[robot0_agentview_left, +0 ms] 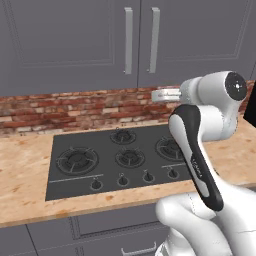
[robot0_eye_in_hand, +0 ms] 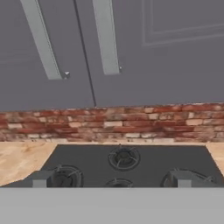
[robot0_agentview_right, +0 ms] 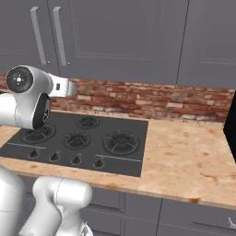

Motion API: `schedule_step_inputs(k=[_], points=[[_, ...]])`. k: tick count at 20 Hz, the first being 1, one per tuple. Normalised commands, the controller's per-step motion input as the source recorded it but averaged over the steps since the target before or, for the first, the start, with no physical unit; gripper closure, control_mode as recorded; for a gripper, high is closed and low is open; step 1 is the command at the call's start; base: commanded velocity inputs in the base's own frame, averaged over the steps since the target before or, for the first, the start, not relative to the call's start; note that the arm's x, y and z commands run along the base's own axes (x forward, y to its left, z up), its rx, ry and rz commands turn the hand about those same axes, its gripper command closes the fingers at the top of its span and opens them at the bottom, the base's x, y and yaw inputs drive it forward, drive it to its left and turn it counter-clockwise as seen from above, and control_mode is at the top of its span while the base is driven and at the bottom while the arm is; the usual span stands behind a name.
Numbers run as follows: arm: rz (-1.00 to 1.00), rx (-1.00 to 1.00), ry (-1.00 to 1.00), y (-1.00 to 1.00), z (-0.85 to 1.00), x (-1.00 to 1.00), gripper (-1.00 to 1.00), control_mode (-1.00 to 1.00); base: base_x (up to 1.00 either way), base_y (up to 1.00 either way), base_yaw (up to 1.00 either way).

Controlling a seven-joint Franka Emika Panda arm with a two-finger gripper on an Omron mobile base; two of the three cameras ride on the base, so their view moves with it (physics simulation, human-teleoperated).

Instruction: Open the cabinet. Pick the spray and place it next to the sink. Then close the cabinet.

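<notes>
The cabinet is a wide dark-grey wall unit above the hob, and both of its panelled doors are shut. Its two long silver bar handles hang side by side at the middle seam. In the hand view the same handles stand above the brick strip. My gripper is open, fingertips wide apart with nothing between them. It hovers over the hob, below the doors and apart from them, facing the wall. The spray and the sink are out of view.
A black gas hob with several burners and knobs lies in the wooden counter. A red brick backsplash runs behind it. Grey drawers sit below the counter. A dark object stands at the right edge.
</notes>
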Motion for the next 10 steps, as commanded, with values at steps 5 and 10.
schedule_step_inputs(k=[5, 10], points=[[-0.04, 0.00, 0.08, 0.01, 0.23, 0.02, -1.00, -1.00, 0.00, 0.00, 0.00], [-0.09, 0.00, 0.21, 0.00, 0.30, 0.00, -1.00, -1.00, 0.00, 0.00, 0.00]])
